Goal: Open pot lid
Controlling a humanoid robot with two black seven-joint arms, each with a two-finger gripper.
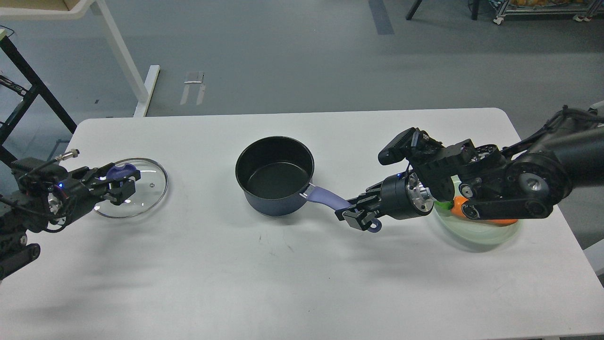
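Observation:
The dark blue pot (pixel 274 175) stands open in the middle of the white table (pixel 292 283), its lilac handle (pixel 325 197) pointing right. My right gripper (pixel 356 214) is shut on the end of that handle. The glass lid (pixel 141 189) with its blue knob (pixel 118 171) is at the table's left, well apart from the pot, about level and low over or on the table. My left gripper (pixel 121 183) is shut on the knob.
A pale green bowl (pixel 486 233) holding an orange carrot (pixel 458 204) sits at the right, partly under my right arm. A white table leg (pixel 123 56) and a black frame (pixel 28 85) stand on the floor at the back left.

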